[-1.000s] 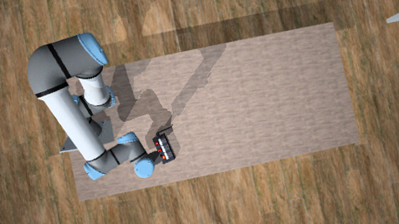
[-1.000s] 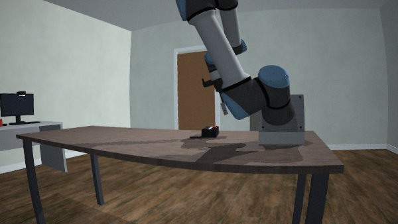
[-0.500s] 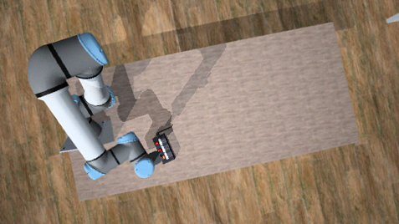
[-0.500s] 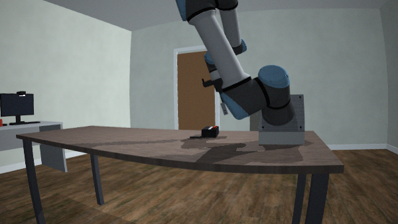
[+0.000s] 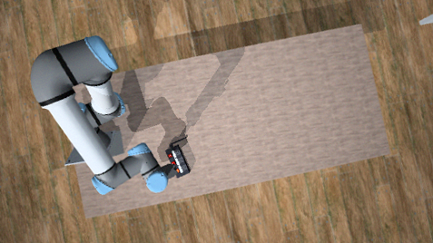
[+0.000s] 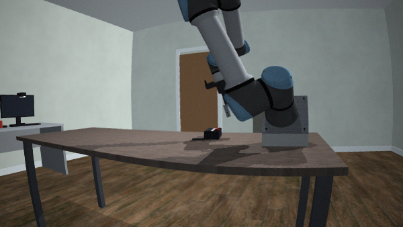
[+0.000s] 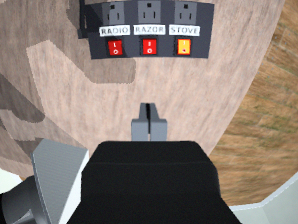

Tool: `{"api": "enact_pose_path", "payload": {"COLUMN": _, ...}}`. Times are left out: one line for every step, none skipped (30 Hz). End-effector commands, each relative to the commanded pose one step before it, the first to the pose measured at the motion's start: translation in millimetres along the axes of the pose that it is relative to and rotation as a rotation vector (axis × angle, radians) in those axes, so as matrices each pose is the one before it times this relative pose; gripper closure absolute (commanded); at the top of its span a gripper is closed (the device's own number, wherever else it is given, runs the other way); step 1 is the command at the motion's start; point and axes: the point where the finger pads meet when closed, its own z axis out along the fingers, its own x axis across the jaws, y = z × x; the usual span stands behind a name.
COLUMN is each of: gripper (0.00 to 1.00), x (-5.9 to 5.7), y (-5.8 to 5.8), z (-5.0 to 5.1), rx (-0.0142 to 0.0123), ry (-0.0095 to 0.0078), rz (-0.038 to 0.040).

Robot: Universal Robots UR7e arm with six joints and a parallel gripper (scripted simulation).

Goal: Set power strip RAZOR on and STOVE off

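A dark power strip [image 7: 152, 30] [image 5: 178, 159] [image 6: 212, 133] lies flat on the wooden table [image 7: 220, 90], right way up. It has three sockets with white labels and a rocker switch under each. The left switch [image 7: 115, 47] is red, under RADIO. The middle switch [image 7: 149, 47], under RAZOR, is red. The right switch [image 7: 182, 46], under STOVE, glows orange-yellow. My gripper [image 7: 147, 112] is shut with nothing between the fingers. It hangs above the table, short of the strip and in line with the middle switch. In the exterior view the fingers [image 6: 227, 111] show high above the strip.
The strip's black cord [image 7: 80, 3] runs off its left end. The table's front edge [image 7: 256, 96] curves just to the right of the strip, with floor beyond. The arm's grey base block [image 6: 285, 131] stands on the table near the strip.
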Motion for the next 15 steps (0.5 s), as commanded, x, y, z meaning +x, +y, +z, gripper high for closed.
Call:
{"api": "enact_pose_path", "payload": {"gripper": 1.00, "x": 2.48, "y": -13.38, "z": 39.25, "rx": -0.00014, "ry": -0.00147, "rz": 0.00026}}
{"api": "enact_pose_path", "payload": {"gripper": 1.00, "x": 0.07, "y": -4.75, "z": 15.65, "rx": 0.00001, "ry": -0.00010, "rz": -0.00003}}
{"api": "enact_pose_path", "payload": {"gripper": 1.00, "x": -0.41, "y": -3.68, "z": 13.20, "rx": 0.00000, "ry": -0.00020, "rz": -0.00004}}
{"api": "enact_pose_path", "payload": {"gripper": 1.00, "x": -0.52, "y": -2.33, "z": 8.96, "rx": -0.00001, "ry": -0.00019, "rz": -0.00004}}
{"api": "enact_pose_path", "payload": {"gripper": 1.00, "x": -0.31, "y": -1.04, "z": 4.20, "rx": 0.00000, "ry": -0.00011, "rz": -0.00002}}
{"api": "enact_pose_path", "payload": {"gripper": 1.00, "x": 0.00, "y": 0.00, "z": 0.00, "rx": 0.00000, "ry": 0.00000, "rz": 0.00000}}
{"api": "enact_pose_path", "payload": {"gripper": 1.00, "x": 0.00, "y": 0.00, "z": 0.00, "rx": 0.00000, "ry": 0.00000, "rz": 0.00000}}
{"api": "enact_pose_path", "payload": {"gripper": 1.00, "x": -0.06, "y": -0.18, "z": 0.73, "rx": 0.00000, "ry": -0.00002, "rz": 0.00000}}
{"api": "enact_pose_path", "payload": {"gripper": 1.00, "x": 0.00, "y": 0.00, "z": 0.00, "rx": 0.00000, "ry": 0.00000, "rz": 0.00000}}
{"api": "enact_pose_path", "payload": {"gripper": 1.00, "x": 0.00, "y": 0.00, "z": 0.00, "rx": 0.00000, "ry": 0.00000, "rz": 0.00000}}
{"api": "enact_pose_path", "payload": {"gripper": 1.00, "x": 0.00, "y": 0.00, "z": 0.00, "rx": 0.00000, "ry": 0.00000, "rz": 0.00000}}
{"api": "enact_pose_path", "payload": {"gripper": 1.00, "x": 0.00, "y": 0.00, "z": 0.00, "rx": 0.00000, "ry": 0.00000, "rz": 0.00000}}
{"api": "enact_pose_path", "payload": {"gripper": 1.00, "x": 0.00, "y": 0.00, "z": 0.00, "rx": 0.00000, "ry": 0.00000, "rz": 0.00000}}
{"api": "enact_pose_path", "payload": {"gripper": 1.00, "x": 0.00, "y": 0.00, "z": 0.00, "rx": 0.00000, "ry": 0.00000, "rz": 0.00000}}
{"api": "enact_pose_path", "payload": {"gripper": 1.00, "x": 0.00, "y": 0.00, "z": 0.00, "rx": 0.00000, "ry": 0.00000, "rz": 0.00000}}
